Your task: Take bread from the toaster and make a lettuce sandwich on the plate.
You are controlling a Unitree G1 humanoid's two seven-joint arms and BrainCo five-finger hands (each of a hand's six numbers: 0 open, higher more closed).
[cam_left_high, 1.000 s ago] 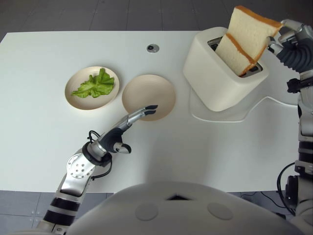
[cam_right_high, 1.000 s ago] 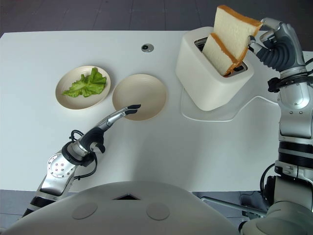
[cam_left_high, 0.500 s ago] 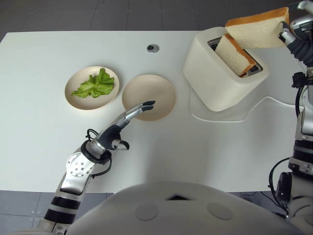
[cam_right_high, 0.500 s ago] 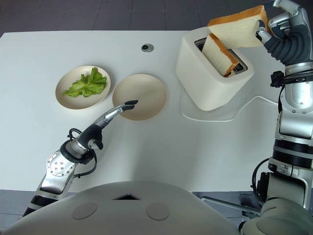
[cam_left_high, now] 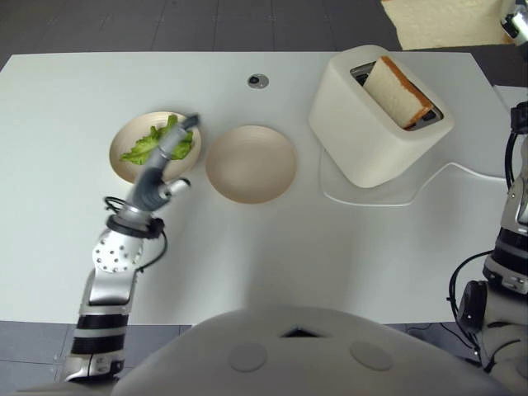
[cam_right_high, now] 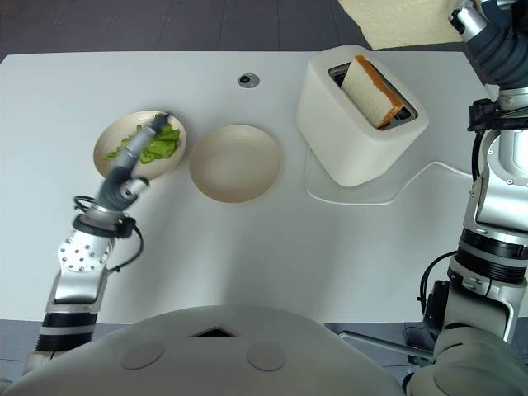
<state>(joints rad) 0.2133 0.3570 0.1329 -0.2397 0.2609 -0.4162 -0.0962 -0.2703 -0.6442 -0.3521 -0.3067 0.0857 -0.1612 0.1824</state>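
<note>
We see the right hand [cam_right_high: 480,18] raised at the far right, above the toaster [cam_left_high: 363,140], gripping a bread slice [cam_right_high: 396,21] held flat. A second slice [cam_left_high: 396,89] stands tilted in the toaster's slot. Our left hand [cam_left_high: 165,148] hovers over the lettuce [cam_left_high: 138,153] in the left bowl [cam_left_high: 124,171], fingers straight, holding nothing. The plate [cam_left_high: 251,163] sits bare just right of the bowl.

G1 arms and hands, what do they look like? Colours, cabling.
Left arm and right arm: silver segments, black bands, loose black cables; round perforated disc on the left. Left hand and right hand: grey, with dark wrists.
</note>
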